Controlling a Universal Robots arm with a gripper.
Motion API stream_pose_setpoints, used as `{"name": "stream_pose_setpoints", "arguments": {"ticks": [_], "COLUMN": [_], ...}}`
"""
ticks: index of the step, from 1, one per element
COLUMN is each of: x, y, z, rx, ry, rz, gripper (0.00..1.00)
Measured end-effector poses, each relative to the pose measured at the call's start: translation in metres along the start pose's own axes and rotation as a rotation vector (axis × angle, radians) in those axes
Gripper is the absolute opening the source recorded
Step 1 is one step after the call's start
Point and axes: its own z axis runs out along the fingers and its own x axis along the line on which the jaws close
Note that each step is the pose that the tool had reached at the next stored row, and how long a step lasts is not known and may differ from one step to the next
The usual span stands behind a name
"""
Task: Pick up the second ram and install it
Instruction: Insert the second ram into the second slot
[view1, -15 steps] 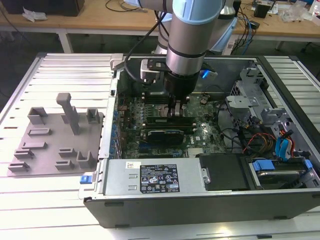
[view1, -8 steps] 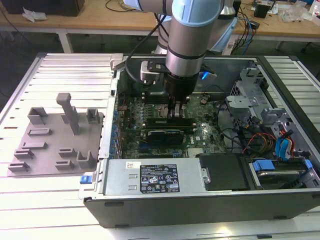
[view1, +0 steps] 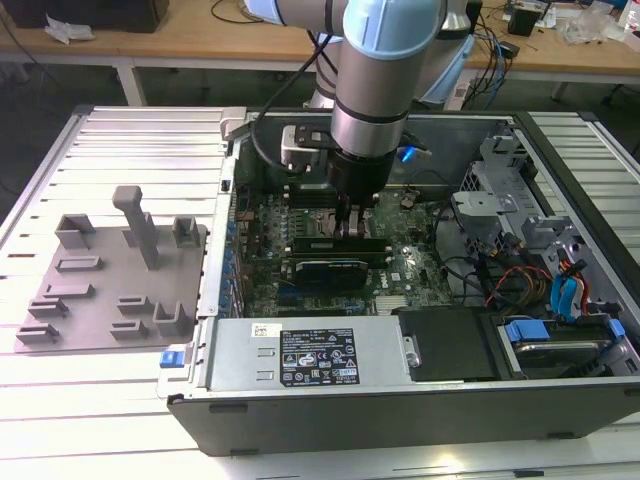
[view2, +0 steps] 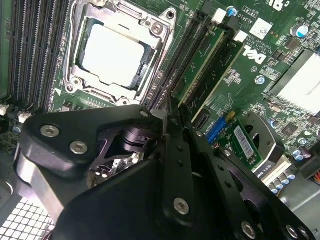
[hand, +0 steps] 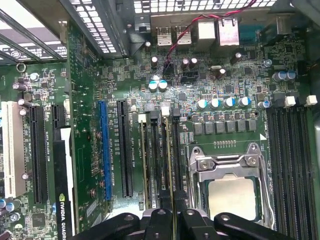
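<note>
Two green sticks stand edge-up in neighbouring slots: the other stick, then the second ram, then the CPU socket, and my gripper pinches the second ram near its middle with its fingers nearly together. If it sits tilted or half-seated, I judge that pressing could bend it or scrape its slot. It looks thin, flat and long.

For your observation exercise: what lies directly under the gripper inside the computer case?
Under the gripper run the motherboard's memory slots beside the CPU socket, with two green RAM sticks standing in them. The gripper's body covers the sticks' near ends, so their seating there cannot be seen.
</note>
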Motion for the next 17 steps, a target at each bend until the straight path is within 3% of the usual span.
{"name": "stream_pose_setpoints", "arguments": {"ticks": [11,12,17], "x": [-0.0003,-0.0002,-0.0011], "y": [-0.0002,-0.0002,0.0008], "z": [0.0049,0.0049,-0.0152], "rx": [-0.0001,-0.0001,0.0007], "ry": [0.0005,0.0005,0.0004], "rz": [-0.013,-0.013,-0.013], "gripper": [0.11,0.18,0.18]}}
